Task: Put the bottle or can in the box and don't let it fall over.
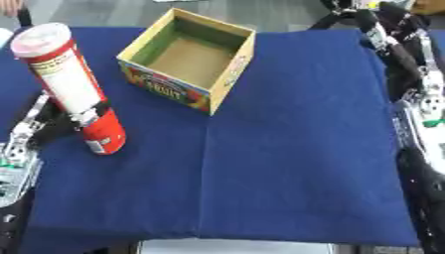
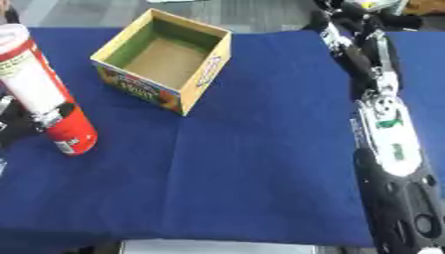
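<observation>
A tall red and white can [image 1: 71, 84] with a pale lid stands at the left of the blue cloth, leaning with its top toward the far left. My left hand [image 1: 94, 115] comes in from the left edge and is curled round the can's lower part; dark fingers cross its label. An open-topped cardboard box [image 1: 167, 90] with a yellow rim and a fruit print sits at the far middle, to the right of the can, with nothing inside. My right hand [image 2: 349, 12] is held above the far right corner with relaxed, spread fingers, away from both.
The blue cloth [image 1: 287, 163] covers the table and shows a fold line down its middle. My right forearm [image 2: 387, 129] lies along the right edge. A white edge [image 1: 235, 246] shows below the cloth's front.
</observation>
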Action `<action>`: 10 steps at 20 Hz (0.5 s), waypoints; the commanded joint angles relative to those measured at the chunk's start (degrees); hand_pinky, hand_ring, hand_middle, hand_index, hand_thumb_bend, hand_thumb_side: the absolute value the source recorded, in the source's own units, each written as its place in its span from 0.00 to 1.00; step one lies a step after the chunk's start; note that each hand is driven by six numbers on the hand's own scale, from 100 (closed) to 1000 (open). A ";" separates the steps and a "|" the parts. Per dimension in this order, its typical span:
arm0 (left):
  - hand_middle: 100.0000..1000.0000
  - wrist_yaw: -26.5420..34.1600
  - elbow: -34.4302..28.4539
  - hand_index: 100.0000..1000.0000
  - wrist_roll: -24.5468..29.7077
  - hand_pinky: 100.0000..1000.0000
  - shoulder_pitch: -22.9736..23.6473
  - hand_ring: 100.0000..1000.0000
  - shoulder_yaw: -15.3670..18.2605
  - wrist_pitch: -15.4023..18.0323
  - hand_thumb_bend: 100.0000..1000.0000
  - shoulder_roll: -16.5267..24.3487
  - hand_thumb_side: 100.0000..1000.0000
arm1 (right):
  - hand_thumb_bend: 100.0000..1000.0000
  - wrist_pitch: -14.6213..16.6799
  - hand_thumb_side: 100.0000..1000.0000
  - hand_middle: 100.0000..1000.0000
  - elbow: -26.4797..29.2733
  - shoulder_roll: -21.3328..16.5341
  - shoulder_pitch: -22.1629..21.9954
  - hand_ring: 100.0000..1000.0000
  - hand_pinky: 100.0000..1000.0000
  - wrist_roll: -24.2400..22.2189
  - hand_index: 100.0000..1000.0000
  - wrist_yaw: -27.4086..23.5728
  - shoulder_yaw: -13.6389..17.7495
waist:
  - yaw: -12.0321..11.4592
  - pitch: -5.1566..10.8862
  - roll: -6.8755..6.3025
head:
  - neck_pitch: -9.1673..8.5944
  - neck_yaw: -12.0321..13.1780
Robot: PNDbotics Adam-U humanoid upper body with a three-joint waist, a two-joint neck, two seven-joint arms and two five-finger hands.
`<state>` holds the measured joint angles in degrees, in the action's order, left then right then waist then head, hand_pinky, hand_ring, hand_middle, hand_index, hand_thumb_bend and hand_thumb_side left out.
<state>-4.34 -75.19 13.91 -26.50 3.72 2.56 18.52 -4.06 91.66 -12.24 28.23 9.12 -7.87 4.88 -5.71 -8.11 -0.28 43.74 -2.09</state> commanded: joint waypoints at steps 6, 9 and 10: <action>0.40 0.91 -3.11 0.29 -0.48 1.00 -2.38 0.66 -0.24 -0.15 0.00 1.62 0.16 | 0.63 0.14 0.34 1.00 0.65 -0.49 0.73 0.96 0.73 0.02 0.79 -0.34 0.06 | -0.02 0.90 -0.28 | 0.09 -0.06; 0.40 1.25 -3.55 0.29 -0.56 1.00 -3.07 0.66 -0.50 -0.31 0.00 2.07 0.15 | 0.63 0.15 0.34 1.00 0.67 -0.57 0.75 0.96 0.73 0.02 0.79 -0.30 0.05 | -0.03 0.92 -0.33 | 0.19 -0.16; 0.40 1.35 -3.66 0.28 -0.59 1.00 -3.37 0.66 -0.57 -0.33 0.00 2.22 0.15 | 0.63 0.16 0.34 1.00 0.68 -0.59 0.76 0.96 0.73 0.04 0.79 -0.29 0.06 | -0.02 0.93 -0.35 | 0.19 -0.20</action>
<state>-3.33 -77.39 13.53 -28.69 3.04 2.23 18.69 -4.06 91.66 -12.24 28.23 9.13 -7.87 4.88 -5.70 -8.11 -0.48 43.77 -2.17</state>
